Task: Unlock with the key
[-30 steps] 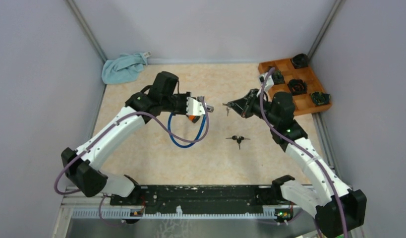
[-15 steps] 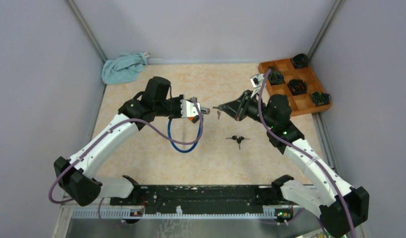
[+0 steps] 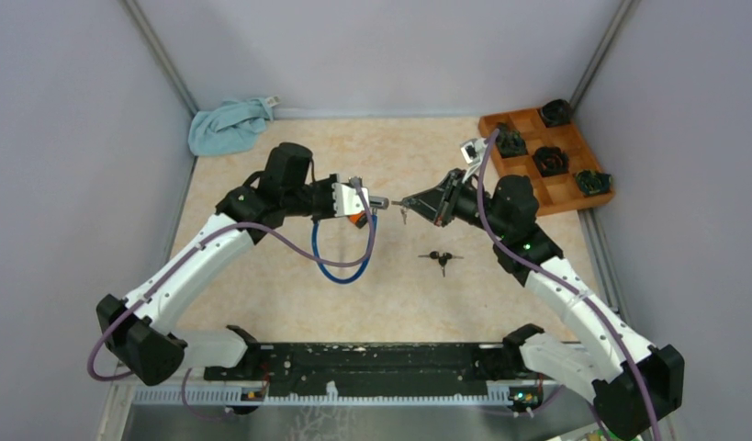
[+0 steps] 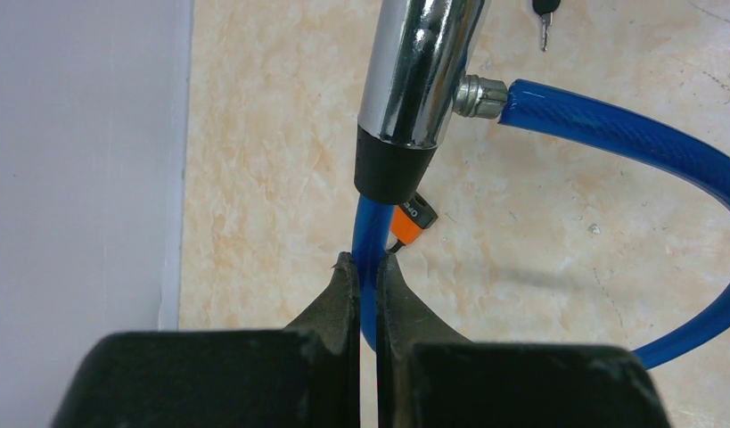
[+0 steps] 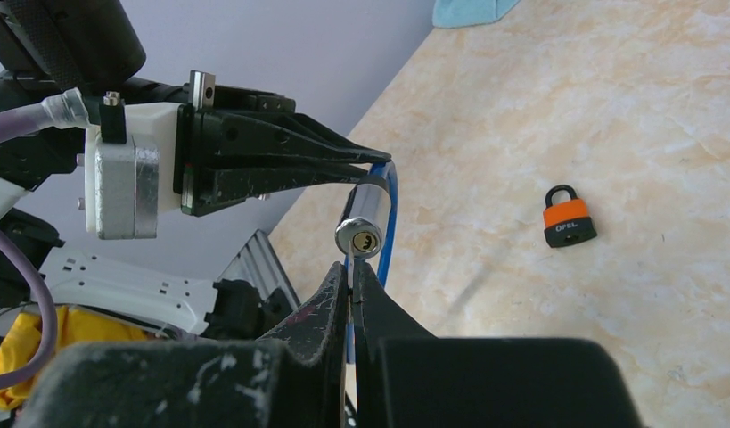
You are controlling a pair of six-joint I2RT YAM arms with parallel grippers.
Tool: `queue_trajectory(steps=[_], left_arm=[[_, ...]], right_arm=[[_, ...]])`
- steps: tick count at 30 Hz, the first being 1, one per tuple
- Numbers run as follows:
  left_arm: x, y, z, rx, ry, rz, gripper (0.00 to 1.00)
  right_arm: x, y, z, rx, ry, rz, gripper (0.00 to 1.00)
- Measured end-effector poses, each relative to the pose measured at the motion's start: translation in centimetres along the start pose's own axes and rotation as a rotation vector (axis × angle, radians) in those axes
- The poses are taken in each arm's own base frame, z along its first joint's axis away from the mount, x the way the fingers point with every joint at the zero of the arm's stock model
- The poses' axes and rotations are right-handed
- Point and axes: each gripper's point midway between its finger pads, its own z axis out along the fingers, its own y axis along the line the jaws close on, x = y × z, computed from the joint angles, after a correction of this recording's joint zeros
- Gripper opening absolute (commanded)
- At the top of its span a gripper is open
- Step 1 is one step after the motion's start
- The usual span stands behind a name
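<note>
My left gripper [image 3: 363, 198] is shut on the blue cable [image 4: 368, 234] of a cable lock and holds it above the table. The lock's chrome barrel [image 4: 416, 76] points toward my right gripper, and its keyhole face [image 5: 361, 237] shows in the right wrist view. My right gripper [image 3: 408, 201] is shut on a small key [image 5: 351, 268]; the key's tip sits just below the keyhole, almost touching the barrel. The cable loop [image 3: 340, 263] sticks out toward the front, above the table.
A small orange padlock [image 5: 568, 217] lies on the table under the left gripper. A bunch of black-headed keys [image 3: 441, 258] lies mid-table. A wooden tray [image 3: 561, 197] with several black locks stands back right. A blue cloth [image 3: 230, 124] lies back left.
My right gripper has moved left with the key, up to the lock's barrel. My left arm has drawn back slightly and turned the barrel toward it.
</note>
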Motion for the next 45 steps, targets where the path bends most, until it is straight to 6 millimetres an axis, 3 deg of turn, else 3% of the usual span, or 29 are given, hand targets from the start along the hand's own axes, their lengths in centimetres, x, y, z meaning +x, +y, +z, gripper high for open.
queue_trajectory(steps=[45], left_arm=[[0.2,0.1,0.1,-0.005,0.006,0.008,0.0]], right_arm=[[2.1,-2.1,0.6,0.063,0.058,0.059,0.0]])
